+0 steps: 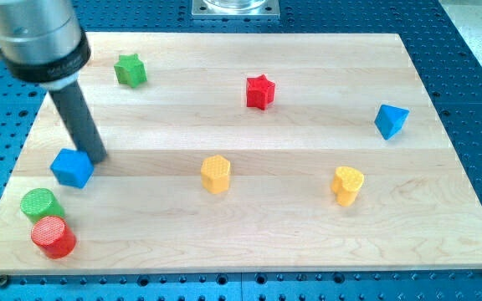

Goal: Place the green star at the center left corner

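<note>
The green star (130, 70) lies near the board's top left. My tip (97, 156) is at the view's left, well below the star, right beside the upper right edge of the blue cube (72, 168). The dark rod rises from there up and to the left to the grey arm body at the top left corner.
A green cylinder (39, 204) and a red cylinder (53, 237) stand at the bottom left. A red star (259, 91) is at top centre, a blue block (391, 121) at the right, a yellow hexagon (216, 174) in the middle and a yellow heart (347, 185) to its right. The wooden board (308, 242) rests on a blue perforated table.
</note>
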`<state>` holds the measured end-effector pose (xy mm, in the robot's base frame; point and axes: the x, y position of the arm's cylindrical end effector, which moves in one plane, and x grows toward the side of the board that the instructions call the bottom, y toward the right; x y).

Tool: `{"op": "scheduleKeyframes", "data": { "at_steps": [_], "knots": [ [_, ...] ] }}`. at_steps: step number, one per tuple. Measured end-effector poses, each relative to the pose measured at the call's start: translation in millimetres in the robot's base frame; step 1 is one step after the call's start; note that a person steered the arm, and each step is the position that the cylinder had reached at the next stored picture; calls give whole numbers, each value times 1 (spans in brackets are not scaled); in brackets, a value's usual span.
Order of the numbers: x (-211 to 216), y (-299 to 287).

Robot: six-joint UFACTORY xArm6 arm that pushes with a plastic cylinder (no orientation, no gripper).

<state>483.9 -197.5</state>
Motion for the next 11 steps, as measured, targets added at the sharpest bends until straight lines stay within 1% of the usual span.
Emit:
{"op": "scheduleKeyframes", "data": {
  "at_steps": [1,2,3,4,5,6,7,8,9,10,11],
  "knots": [
    [29,1],
    [11,0],
    [-7,13],
    [-85,60],
    [-146,78],
    [-200,58],
    [-196,-13],
    [-139,-61],
    [-80,-52],
    [-30,-2],
    [-27,66]
  ]
}}
